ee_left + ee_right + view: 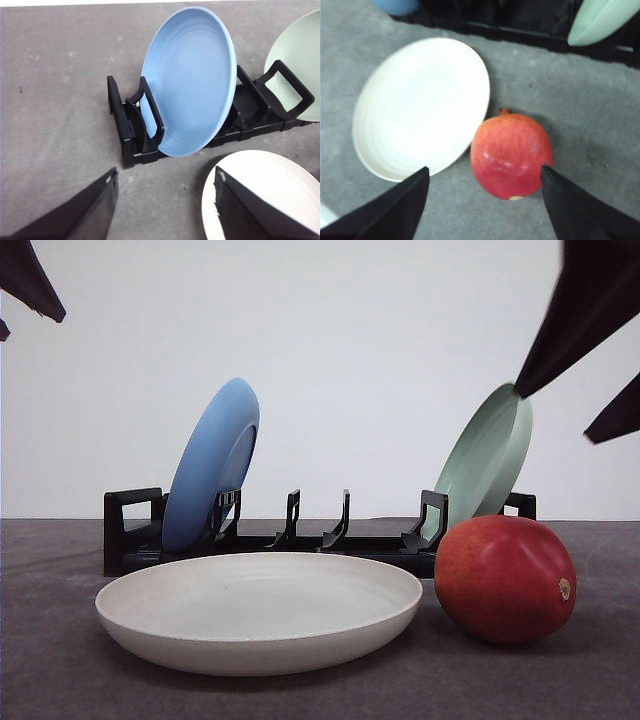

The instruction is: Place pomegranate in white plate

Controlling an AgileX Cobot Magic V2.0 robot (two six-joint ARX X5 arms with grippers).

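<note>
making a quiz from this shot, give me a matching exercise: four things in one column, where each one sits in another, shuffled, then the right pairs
Things:
1. pomegranate
2. white plate
3. blue plate
4. pale green plate

Places:
A. standing at the rack's left end
B. flat on the table, nothing in it
C. standing at the rack's right end
D. on the table, right of the white plate

Pairs: 1-D, 2-B, 3-A, 4-C

The rack is black.

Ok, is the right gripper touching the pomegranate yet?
Apart. The right wrist view shows the right gripper open above the pomegranate, its fingers wide on either side; nothing is gripped.
</note>
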